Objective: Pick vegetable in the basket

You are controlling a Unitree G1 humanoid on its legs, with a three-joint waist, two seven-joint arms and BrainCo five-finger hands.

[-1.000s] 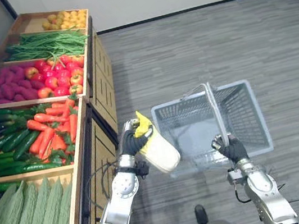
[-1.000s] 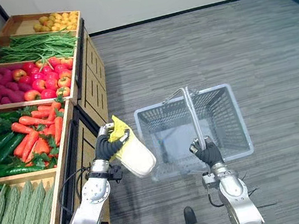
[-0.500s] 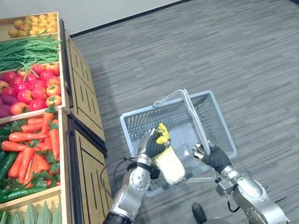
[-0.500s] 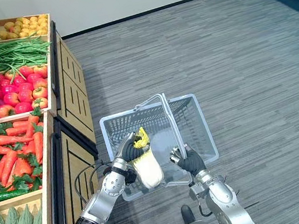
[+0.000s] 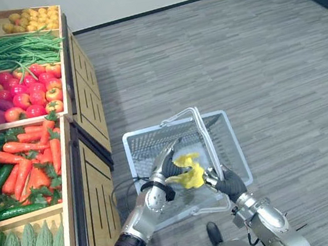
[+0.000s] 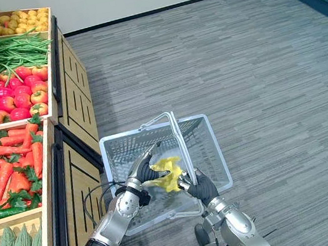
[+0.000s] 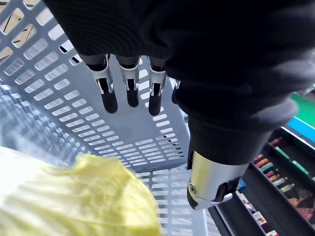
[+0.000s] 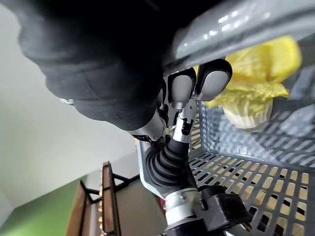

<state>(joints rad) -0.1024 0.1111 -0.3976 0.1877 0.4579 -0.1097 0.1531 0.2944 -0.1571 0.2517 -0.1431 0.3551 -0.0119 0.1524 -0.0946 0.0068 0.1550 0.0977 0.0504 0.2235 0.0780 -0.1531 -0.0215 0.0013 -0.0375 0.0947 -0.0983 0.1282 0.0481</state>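
Inside the grey basket (image 5: 150, 143) is a yellow cabbage (image 5: 190, 170), just below the left hand (image 5: 169, 164), whose fingers (image 7: 109, 93) are straight and hold nothing. The right hand (image 5: 230, 184) is clenched round the basket's handle (image 5: 203, 134). Beside it, wooden crates (image 5: 69, 152) hold carrots (image 5: 30, 163), apples (image 5: 38, 96) and green beans (image 5: 6, 54).

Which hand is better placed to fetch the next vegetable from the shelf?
The left. The left hand is open above the cabbage in the basket, on the side of the shelf. The right hand is curled round the basket's handle.
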